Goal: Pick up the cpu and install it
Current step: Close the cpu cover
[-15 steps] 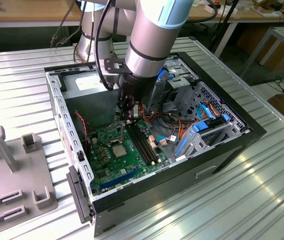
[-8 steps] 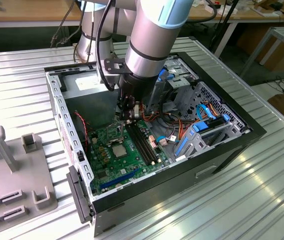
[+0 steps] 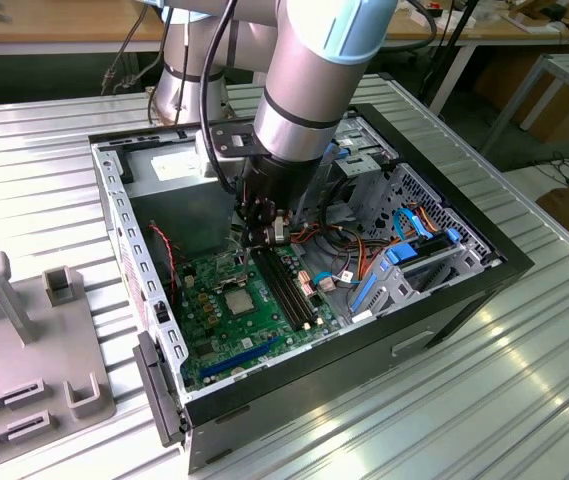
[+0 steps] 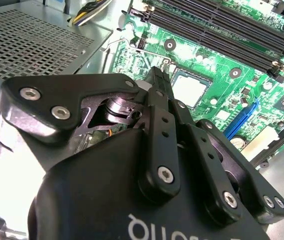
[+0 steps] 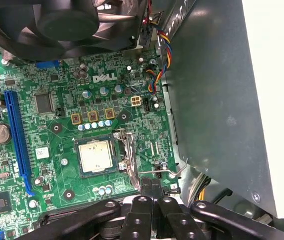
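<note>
Closed gripper [image 5: 151,192], cpu [image 5: 96,156] seated in socket

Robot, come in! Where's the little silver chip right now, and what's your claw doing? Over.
Gripper shut, empty, above the board. Cpu sitting flat in its socket. Nothing over the cpu.

Fan [image 5: 67,25] and case wall [image 5: 206,100] flank open socket [image 5: 99,156].

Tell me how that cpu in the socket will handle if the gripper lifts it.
The cpu looks like a thin flat metal-topped square, so probably stiff and light. Its smooth top may be slippery. It sits low inside the socket frame, so its edges likely offer little to grip, and it seems fragile enough to need gentle handling.
</note>
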